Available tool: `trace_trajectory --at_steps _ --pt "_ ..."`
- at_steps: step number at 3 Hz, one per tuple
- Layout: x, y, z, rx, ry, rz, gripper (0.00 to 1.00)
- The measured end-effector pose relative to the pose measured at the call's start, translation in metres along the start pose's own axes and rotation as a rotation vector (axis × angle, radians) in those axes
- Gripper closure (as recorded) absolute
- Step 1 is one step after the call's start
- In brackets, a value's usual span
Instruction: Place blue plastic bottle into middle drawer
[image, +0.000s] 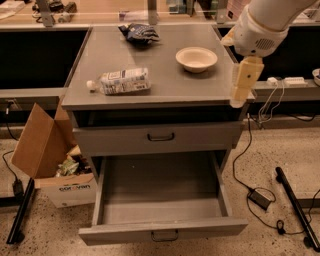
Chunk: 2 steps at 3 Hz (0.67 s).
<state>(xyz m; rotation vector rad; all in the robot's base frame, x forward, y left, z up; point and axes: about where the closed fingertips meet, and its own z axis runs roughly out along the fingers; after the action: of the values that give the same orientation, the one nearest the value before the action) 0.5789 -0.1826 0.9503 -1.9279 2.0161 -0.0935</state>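
Observation:
The blue plastic bottle lies on its side on the left part of the grey cabinet top, white cap pointing left. The middle drawer is pulled out below, and its flat tray holds nothing. My gripper hangs down from the white arm at the right edge of the cabinet top. It is right of the cream bowl, far from the bottle, and it holds nothing that I can see.
A dark blue snack bag lies at the back of the top. A grey drawer with a taller front panel is shut above the open one. An open cardboard box stands at the left. Cables, a power adapter and a black bar lie on the floor at the right.

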Motion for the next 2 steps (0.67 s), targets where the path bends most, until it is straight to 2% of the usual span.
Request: trace_trajectory --at_steps 1,2 --pt "-0.019 -0.026 0.040 -0.018 -0.009 -0.063 0.00" --pt "-0.043 -0.057 0.079 -0.028 -0.053 -0.110 0.00"
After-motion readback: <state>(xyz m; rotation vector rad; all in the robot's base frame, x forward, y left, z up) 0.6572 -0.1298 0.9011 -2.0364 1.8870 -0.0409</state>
